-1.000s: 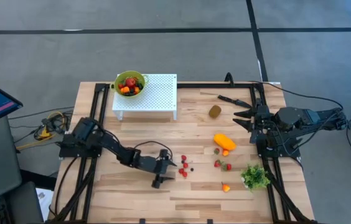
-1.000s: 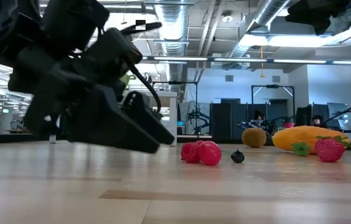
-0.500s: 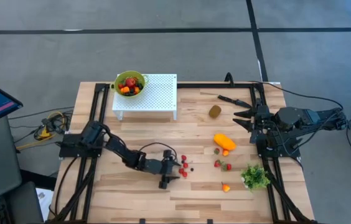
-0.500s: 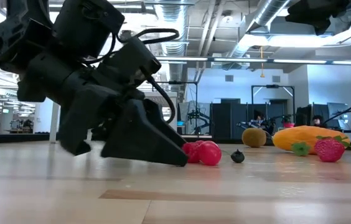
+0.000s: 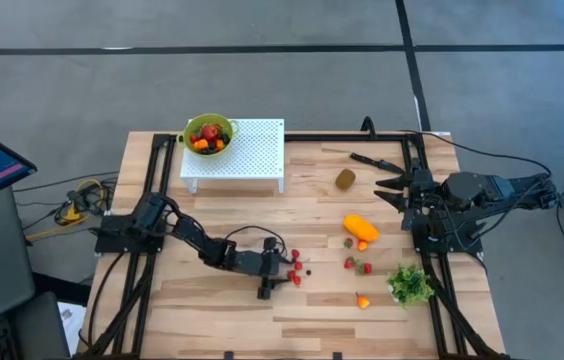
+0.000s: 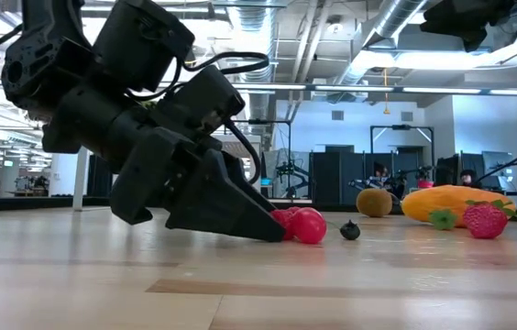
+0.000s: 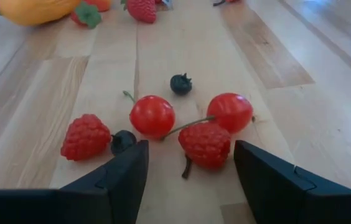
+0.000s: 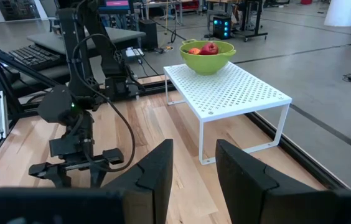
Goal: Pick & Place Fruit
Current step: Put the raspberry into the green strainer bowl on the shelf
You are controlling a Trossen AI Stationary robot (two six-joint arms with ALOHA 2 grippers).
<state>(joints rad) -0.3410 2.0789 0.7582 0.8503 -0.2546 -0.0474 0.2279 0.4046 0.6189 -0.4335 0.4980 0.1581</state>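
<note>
The left gripper (image 5: pixel 280 277) lies low on the pale wooden surface (image 5: pixel 212 310), fingers spread, their tips flanking a cluster of small red cherries and raspberries (image 7: pixel 182 127) just ahead. Beyond the cluster lie a dark berry (image 7: pixel 180 83) and an elongated orange fruit (image 5: pixel 360 227). The right gripper (image 5: pixel 387 186) waits at the surface's far right edge, fingers slightly apart and empty; no writing is readable.

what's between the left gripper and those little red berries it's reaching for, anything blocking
Nothing visible. The left gripper is low on the table with its fingers open, and the raspberry and cherries lie right ahead in the gap. Only a small dark berry sits among them.
</note>
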